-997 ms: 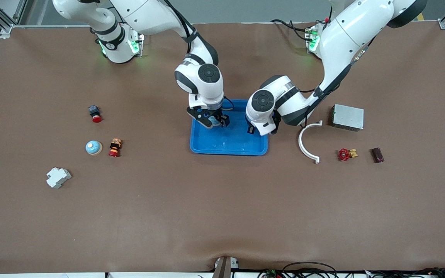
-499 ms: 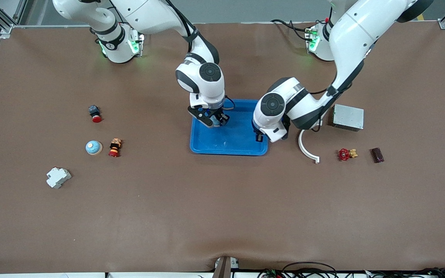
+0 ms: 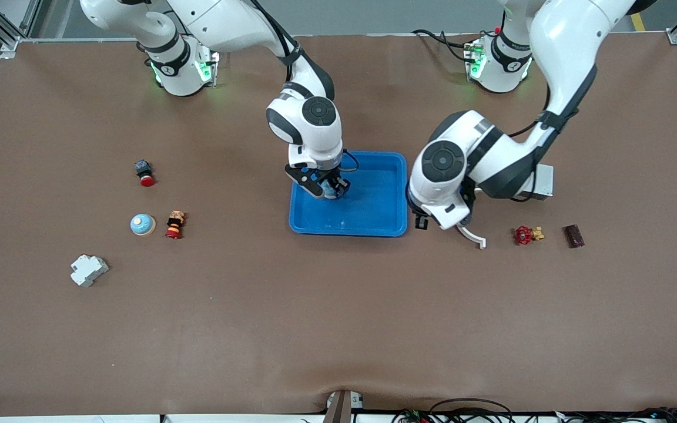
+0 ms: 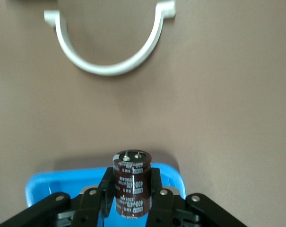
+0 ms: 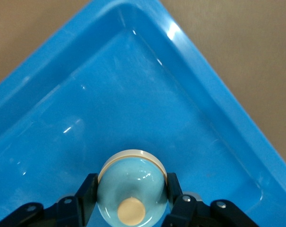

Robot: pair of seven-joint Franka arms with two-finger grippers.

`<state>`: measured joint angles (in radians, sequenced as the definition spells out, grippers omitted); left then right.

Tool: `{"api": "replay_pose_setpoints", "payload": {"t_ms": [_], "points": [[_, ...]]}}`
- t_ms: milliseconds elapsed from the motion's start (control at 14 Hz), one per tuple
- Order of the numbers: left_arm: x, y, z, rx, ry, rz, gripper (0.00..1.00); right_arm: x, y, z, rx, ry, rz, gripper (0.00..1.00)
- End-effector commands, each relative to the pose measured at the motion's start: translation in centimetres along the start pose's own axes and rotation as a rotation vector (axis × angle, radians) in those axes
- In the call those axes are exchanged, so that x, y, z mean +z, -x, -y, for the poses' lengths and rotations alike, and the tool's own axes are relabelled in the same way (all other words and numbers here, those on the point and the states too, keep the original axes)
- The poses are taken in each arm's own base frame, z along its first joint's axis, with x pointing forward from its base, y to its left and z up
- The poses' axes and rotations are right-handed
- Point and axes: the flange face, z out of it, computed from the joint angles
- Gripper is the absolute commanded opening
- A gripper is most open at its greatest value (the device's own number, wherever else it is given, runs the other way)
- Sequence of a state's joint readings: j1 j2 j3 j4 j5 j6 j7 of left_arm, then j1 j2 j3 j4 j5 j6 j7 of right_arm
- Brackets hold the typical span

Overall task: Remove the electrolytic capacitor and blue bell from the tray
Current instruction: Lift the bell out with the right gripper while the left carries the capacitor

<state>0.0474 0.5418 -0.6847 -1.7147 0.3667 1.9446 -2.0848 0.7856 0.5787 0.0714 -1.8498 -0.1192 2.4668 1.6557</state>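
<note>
Brown matte tabletop under both arms: the right gripper (image 5: 126, 205) is pinched on the pale-blue domed bell with a cream button (image 5: 131, 191), low inside the shallow bright-blue plastic tray (image 5: 199, 94), so the bell probably has to go straight up over the rim before any sideways travel. Left gripper (image 4: 132, 201) is clamped on the dark brown cylindrical electrolytic capacitor (image 4: 132, 187), long axis level, over the bare table just off the tray's edge at the left arm's end (already clear of the tray), with the white curved plastic bracket (image 4: 109, 61) lying on the table nearby.
</note>
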Motion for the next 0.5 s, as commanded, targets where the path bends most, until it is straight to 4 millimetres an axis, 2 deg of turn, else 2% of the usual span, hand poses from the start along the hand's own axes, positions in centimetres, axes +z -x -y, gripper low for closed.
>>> {"api": "replay_pose_setpoints", "payload": {"t_ms": [0, 142, 285, 356, 427], "points": [[-0.8, -4.6, 0.8, 0.2, -0.101, -0.062, 0.0, -2.9, -3.3, 0.3, -0.027, 0.026, -0.01, 0.0], [-0.3, -8.9, 1.4, 0.313, -0.154, -0.063, 0.0, -5.1, -6.0, -0.3, -0.064, 0.057, -0.008, 0.0], [0.5, -13.0, 2.1, 0.355, -0.186, -0.058, 0.0, -7.6, -9.8, -1.2, -0.108, 0.084, 0.015, 0.0], [1.4, -15.0, 2.4, 0.375, -0.205, -0.046, 0.0, -8.6, -11.9, -1.8, -0.132, 0.089, 0.042, 0.0], [2.5, -16.7, 2.7, 0.386, -0.222, -0.033, 0.0, -9.5, -14.9, -2.6, -0.159, 0.088, 0.064, 0.0]]}}
